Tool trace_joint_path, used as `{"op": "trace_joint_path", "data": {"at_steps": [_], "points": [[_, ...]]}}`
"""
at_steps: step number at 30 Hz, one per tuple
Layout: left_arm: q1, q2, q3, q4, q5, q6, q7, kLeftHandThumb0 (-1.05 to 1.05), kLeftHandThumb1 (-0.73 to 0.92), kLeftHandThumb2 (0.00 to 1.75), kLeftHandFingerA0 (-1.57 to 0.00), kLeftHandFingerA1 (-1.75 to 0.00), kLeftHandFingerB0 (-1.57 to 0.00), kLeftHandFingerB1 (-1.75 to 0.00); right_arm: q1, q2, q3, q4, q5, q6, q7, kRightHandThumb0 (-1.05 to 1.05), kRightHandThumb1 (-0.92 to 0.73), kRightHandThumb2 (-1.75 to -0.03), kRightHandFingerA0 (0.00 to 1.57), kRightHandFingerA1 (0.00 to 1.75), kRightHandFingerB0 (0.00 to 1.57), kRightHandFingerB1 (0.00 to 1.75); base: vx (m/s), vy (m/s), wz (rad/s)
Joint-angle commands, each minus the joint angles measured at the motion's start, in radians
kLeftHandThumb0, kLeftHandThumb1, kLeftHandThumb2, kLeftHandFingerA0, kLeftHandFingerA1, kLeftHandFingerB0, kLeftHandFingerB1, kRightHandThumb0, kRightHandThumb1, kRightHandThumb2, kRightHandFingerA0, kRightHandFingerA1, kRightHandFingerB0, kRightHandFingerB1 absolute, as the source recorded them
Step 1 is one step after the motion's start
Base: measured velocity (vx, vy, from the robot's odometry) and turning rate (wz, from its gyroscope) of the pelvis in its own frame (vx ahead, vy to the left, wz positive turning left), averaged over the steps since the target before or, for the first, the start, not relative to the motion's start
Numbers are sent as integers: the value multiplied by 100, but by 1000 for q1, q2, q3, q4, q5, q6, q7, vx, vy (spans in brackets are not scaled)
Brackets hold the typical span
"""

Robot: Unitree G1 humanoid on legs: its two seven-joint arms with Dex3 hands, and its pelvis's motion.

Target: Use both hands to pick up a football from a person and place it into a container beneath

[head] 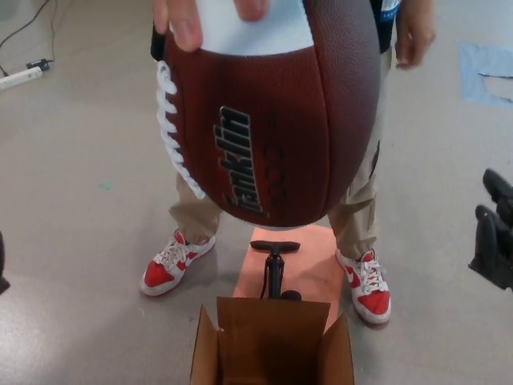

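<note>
The football point(272, 120) is held up close to the camera, and most of the upper middle of the head view is filled by it. It is brown, with a white stripe near its top, white laces along its left edge and dark printed letters on its side. It hangs with its long axis upright, its lower tip pointing down. It is gripped at the top by the person's hand point(210, 18), of which only some fingers are seen at the upper edge. A second hand of the person point(414, 34) hangs loose at the upper right, apart from the ball.

Below the ball, an open cardboard box point(272, 341) stands on the floor at the bottom edge, its flaps turned up. Just behind the box a black pump point(275, 269) with a T-handle stands upright on an orange mat point(317, 269). The person's beige trousers point(357, 212) and red and white shoes point(172, 265) are seen on both sides of the mat.

The right hand point(494, 233) is seen at the right edge, well apart from the ball and touching nothing; its fingers are apart. Of the left hand point(2, 261) only a dark sliver is seen at the left edge, and its state cannot be told.

On the grey floor at the upper left, a white power strip point(22, 76) with a cable is lying.
</note>
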Motion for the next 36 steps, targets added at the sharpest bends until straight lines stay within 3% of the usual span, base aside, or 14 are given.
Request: {"op": "trace_joint_path", "data": {"at_steps": [1,6,13,21,22,23,24,27,30,31,32,33,34,36], "points": [[229,57,50,-585,-305,50,-318,-87,56,93,0,-4,0,-8,222,-9,-42,-587,261,-23,139,-97,-70,-102,5,11,0,6,87,-6,1],[289,80,21,-883,-391,99,-339,-70,40,80,0,0,0,-5,250,-33,5,-817,290,31,156,-94,-60,-92,5,12,0,0,85,-7,1],[317,103,-43,-1109,-383,125,-305,-76,40,84,0,0,0,-2,279,-54,56,-999,246,66,152,-97,-62,-96,5,13,0,0,12,-1,0],[271,84,-133,-1210,-367,207,-255,-78,41,86,0,0,0,-4,253,-51,107,-1029,167,91,149,-105,-69,-101,13,10,0,1,0,0,0],[252,79,-143,-1215,-376,223,-251,-91,52,56,0,-3,0,-3,244,-46,116,-1032,178,102,154,-105,-69,-100,13,7,0,3,0,0,0],[241,76,-149,-1217,-379,231,-247,-91,52,56,0,-3,0,-3,236,-43,123,-1033,187,110,157,-105,-69,-100,13,7,0,3,0,0,0],[225,68,-160,-1219,-374,231,-239,-84,45,88,0,0,0,-1,229,-35,134,-1035,188,120,156,-105,-70,-101,11,3,0,5,0,0,0],[191,29,-194,-1230,-360,228,-210,-86,50,84,0,-4,0,0,223,-6,170,-1051,179,140,140,-104,-74,-104,8,3,0,7,0,0,0],[176,-13,-238,-1269,-355,288,-138,-93,60,96,0,-4,0,0,225,61,203,-1073,150,164,68,-103,-78,-108,13,7,1,8,0,0,0],[176,-14,-241,-1272,-353,290,-135,-93,60,96,0,-4,0,0,225,65,205,-1074,149,166,65,-103,-78,-108,13,7,1,8,0,0,0],[170,-21,-257,-1282,-332,313,-109,-89,74,63,0,0,0,0,216,87,216,-1063,138,160,51,-105,-82,-111,12,5,0,5,0,0,0],[168,-24,-263,-1289,-325,325,-98,-89,74,63,0,0,0,0,212,97,221,-1060,133,158,46,-105,-82,-111,12,5,0,5,0,0,0],[166,-29,-270,-1296,-318,336,-84,-93,62,101,0,-7,0,-5,209,106,225,-1058,137,161,44,-104,-82,-111,11,4,0,5,0,0,0],[153,-54,-292,-1285,-298,328,-72,-94,67,104,0,-6,0,-4,202,134,237,-1059,132,182,26,-105,-81,-112,11,3,0,6,0,0,0]]}}
